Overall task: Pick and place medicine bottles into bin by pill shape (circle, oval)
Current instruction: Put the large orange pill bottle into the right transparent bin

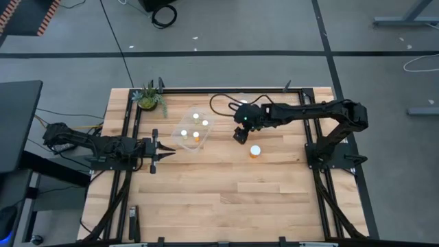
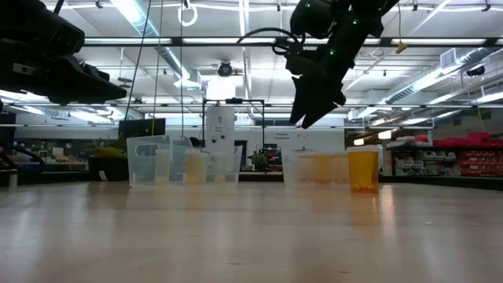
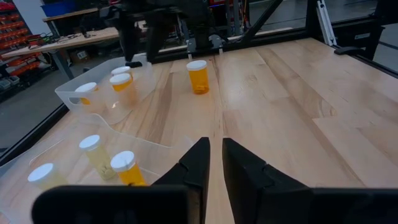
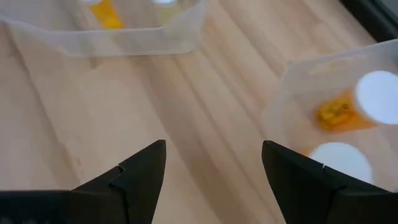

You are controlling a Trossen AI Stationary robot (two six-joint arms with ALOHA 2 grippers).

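Right gripper [image 1: 237,136] hangs open, empty, above the table near one bottle [image 1: 255,151]; left gripper [image 1: 164,151] waits slightly open.

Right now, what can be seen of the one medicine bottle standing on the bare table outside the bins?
The lone medicine bottle is a small orange-amber, see-through plastic cylinder with a round white cap, closed. It stands upright on the wooden table, clear of the clear plastic bin, touching only the tabletop. The right gripper hangs nearby with jaws open, not touching it. In the left wrist view its lower part looks filled with orange contents; pill shape cannot be told.
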